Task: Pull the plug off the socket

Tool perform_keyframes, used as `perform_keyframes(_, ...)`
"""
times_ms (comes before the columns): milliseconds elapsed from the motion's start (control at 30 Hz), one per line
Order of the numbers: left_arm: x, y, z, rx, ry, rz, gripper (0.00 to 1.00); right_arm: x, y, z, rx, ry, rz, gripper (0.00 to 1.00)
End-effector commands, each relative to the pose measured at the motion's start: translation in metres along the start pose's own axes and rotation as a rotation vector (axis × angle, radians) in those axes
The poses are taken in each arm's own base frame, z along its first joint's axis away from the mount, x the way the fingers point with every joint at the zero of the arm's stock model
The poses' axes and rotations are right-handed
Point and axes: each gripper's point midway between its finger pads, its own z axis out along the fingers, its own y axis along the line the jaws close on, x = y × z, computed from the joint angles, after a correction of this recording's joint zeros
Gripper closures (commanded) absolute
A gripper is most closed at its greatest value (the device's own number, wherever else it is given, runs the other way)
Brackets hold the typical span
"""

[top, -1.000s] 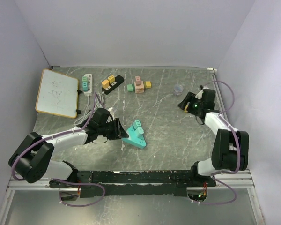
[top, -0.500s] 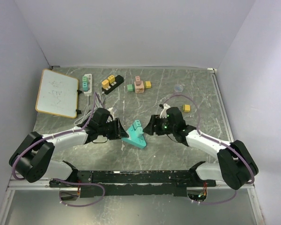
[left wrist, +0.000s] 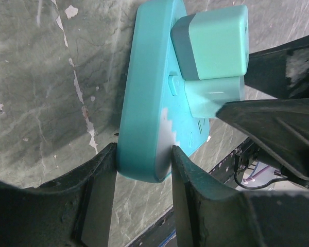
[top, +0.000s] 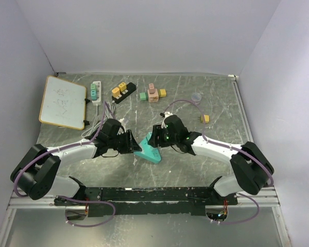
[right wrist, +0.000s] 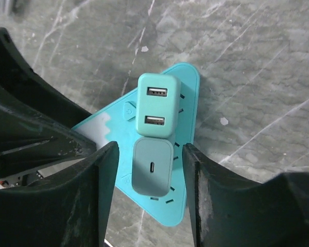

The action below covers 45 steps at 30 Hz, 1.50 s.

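Note:
A teal triangular socket [top: 150, 152] lies on the grey marbled table. Two plugs stand in it side by side: a mint one with two USB ports [right wrist: 157, 105] and a grey-green one with a single port [right wrist: 152, 167]. My left gripper [left wrist: 143, 154] is shut on one rounded corner of the socket [left wrist: 144, 103], both fingers pressed against its sides. My right gripper [right wrist: 149, 152] is open and straddles the grey-green plug, with a small gap showing on each side. In the top view the two grippers [top: 134, 145] [top: 155, 139] meet over the socket from left and right.
At the back left lie a whiteboard [top: 63, 101], a white power strip [top: 96, 91] and a black strip with yellow plugs [top: 122, 91]. Coloured adapters [top: 153, 93] sit at the back centre. A small clear cup [top: 196, 96] and a loose yellow plug [top: 205, 118] lie to the right.
My right arm has swung from the far right across to the socket, leaving the yellow plug on the table, and its jaws have narrowed around the grey-green plug. The left arm has not moved.

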Motion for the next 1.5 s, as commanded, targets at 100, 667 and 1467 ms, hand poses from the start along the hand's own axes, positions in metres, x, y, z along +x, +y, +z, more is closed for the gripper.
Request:
perform_keyframes(100, 0.023, 0.028, 0.005, -0.088, 0.066, 0.001, 0.93, 0.009, -0.002, 0.009, 0.131, 0.038, -0.054, 0.53)
perform_keyframes(667, 0.001, 0.033, 0.002, -0.166, 0.019, 0.125, 0.22, 0.025, 0.007, 0.02, 0.185, 0.09, -0.138, 0.84)
perform_keyframes(1467, 0.045, 0.104, 0.013, -0.455, 0.152, 0.066, 0.22, -0.012, 0.04, 0.017, 0.224, -0.025, -0.203, 1.0)
